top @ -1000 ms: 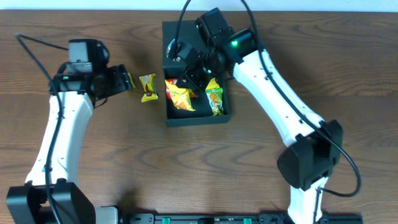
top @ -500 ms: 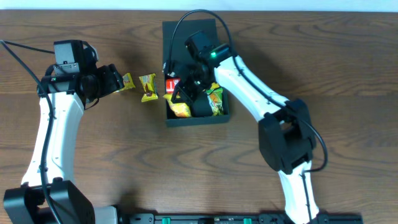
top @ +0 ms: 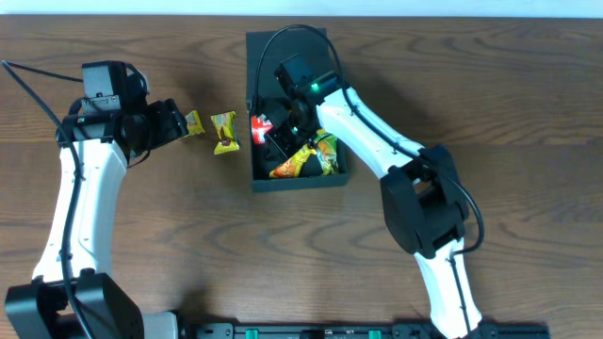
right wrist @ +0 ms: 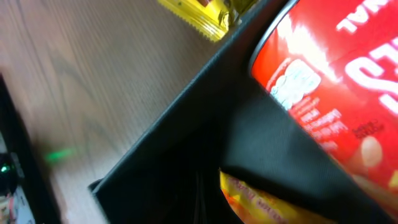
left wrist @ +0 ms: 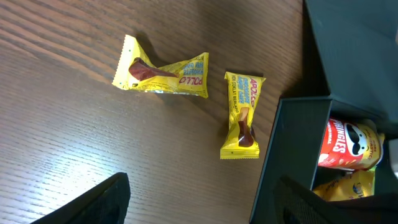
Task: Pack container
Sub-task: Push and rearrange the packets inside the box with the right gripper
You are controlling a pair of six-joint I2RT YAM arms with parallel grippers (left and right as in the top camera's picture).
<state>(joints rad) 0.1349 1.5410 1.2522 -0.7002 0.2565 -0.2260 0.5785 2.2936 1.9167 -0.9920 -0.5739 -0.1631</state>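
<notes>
While the table (top: 141,245) is bearing it at the far middle, the container (top: 300,182) is lying open with its lid flap folded back. Reaching inside, the right gripper (top: 283,141) is pressing its jaws fully together; whether it is pinching anything cannot be told. Left of the container, the left gripper (top: 179,121) is hovering wide open and empty. The left wrist view is showing a red can (left wrist: 345,146) in the container and the print on the left yellow packet (left wrist: 163,74) and the right yellow packet (left wrist: 244,115), which the overhead view is blurring.

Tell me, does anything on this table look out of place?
A yellow packet and a second packet lie loose on the table, left of the container, while the red can sits inside it. They look left behind.
</notes>
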